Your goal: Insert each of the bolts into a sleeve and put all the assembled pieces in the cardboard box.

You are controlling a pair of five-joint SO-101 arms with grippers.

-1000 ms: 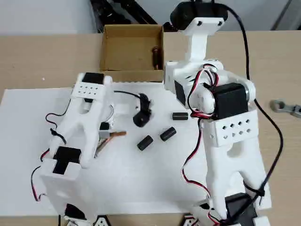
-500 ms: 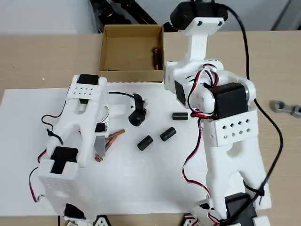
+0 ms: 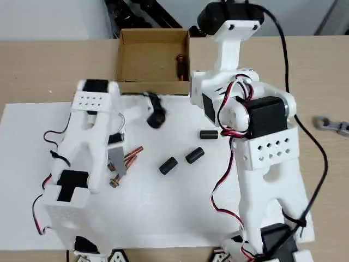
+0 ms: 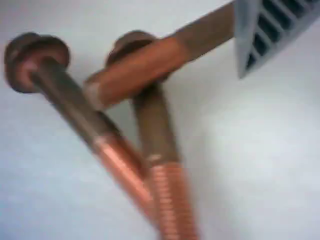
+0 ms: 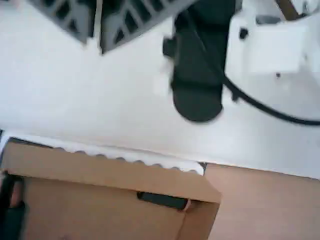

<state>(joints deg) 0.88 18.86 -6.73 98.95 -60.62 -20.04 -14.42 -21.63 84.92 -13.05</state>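
Three copper bolts lie crossed in a pile on the white sheet; from above the bolts sit left of centre. My left gripper is low over them, one bolt running up against it. Three black sleeves are spread across the middle of the sheet. The cardboard box stands at the far edge with two assembled pieces inside. My right gripper is shut and holds nothing, hovering over the sheet just in front of the box.
The right arm towers over the right half of the sheet, close to the sleeves. The left arm's black wrist camera hangs between the bolts and the box. A metal wrench lies on the wooden table at the far right.
The left arm has swung toward the far-left side, its camera moving closer to the box. More of the bolts can be seen now.
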